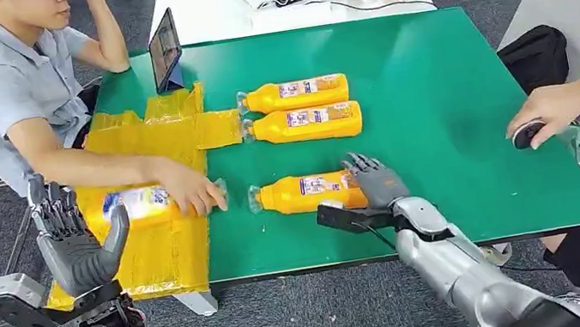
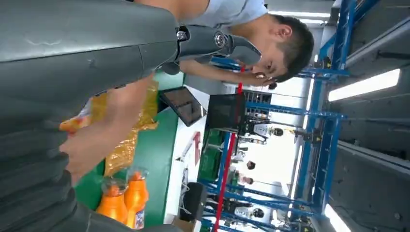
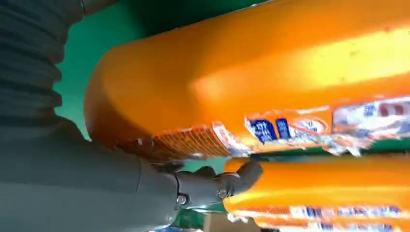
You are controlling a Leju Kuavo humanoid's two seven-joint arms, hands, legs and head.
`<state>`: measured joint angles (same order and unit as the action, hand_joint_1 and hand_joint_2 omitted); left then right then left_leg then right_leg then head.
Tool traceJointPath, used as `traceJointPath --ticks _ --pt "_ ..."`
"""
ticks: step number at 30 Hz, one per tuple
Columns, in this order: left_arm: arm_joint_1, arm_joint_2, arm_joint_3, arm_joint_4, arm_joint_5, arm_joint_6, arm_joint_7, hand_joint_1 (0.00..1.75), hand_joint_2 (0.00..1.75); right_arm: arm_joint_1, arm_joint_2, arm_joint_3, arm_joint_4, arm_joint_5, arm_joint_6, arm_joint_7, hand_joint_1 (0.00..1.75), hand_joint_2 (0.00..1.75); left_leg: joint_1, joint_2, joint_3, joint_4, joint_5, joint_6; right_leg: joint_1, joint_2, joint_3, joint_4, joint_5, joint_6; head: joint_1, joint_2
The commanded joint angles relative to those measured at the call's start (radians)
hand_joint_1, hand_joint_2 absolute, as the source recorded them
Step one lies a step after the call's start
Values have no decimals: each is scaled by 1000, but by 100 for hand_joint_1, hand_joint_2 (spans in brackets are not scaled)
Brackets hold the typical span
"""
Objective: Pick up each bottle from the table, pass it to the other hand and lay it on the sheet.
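Stretching across most of the scene, the green table carries the yellow sheet on its left side, where a person's hand rests on one bottle already lying there. Two more bottles lie side by side at the far middle, well apart from the robot. The near bottle lies on its side by the near edge, and the right hand sits at its base end with fingers open over it, not closed round it. A grip so far toward the base could let the capped end sag or the round body roll away. The left hand stands raised and spread, holding nothing, close to the person's forearm, so a handover here risks brushing it.
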<state>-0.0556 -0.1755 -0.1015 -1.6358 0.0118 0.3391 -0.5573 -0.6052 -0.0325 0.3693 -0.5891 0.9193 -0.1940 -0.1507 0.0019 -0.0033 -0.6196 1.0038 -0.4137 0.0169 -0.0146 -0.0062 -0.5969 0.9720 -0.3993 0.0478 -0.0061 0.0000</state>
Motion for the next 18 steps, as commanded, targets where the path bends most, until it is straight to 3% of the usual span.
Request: traceJointPath --ticks 1,4,14,15,16,18 --pt "-56 20 -26 71 5 -13 13 0 175 -144 51 60 250 34 72 62 0 175 0 1 4 0 -1 -1 1 1 3 0 -1 -2 0 0" --pt "-70 24 -34 83 4 -17 13 0 175 -166 62 49 271 16 129 56 0 175 0 2 5 0 -2 -2 1 2 4 1 -2 -3 0 0" --pt "-70 24 -34 83 4 -17 13 0 175 -168 61 49 271 16 130 56 0 175 1 0 6 0 -1 -1 1 0 5 0 -2 -2 0 0" --pt "-70 24 -34 83 4 -17 13 0 175 -168 61 49 271 16 130 56 54 175 0 0 5 -1 0 -1 0 0 4 0 -1 -2 0 0" --pt "-78 29 -39 94 8 -27 14 0 175 -165 60 16 271 -29 161 7 175 175 1 0 6 0 -1 -1 1 0 5 0 -2 -2 0 0" --pt "-100 33 -44 123 19 -35 10 0 175 -161 57 -40 273 -105 213 -58 175 175 0 -1 4 -1 0 -1 0 -1 4 0 -1 -1 0 0"
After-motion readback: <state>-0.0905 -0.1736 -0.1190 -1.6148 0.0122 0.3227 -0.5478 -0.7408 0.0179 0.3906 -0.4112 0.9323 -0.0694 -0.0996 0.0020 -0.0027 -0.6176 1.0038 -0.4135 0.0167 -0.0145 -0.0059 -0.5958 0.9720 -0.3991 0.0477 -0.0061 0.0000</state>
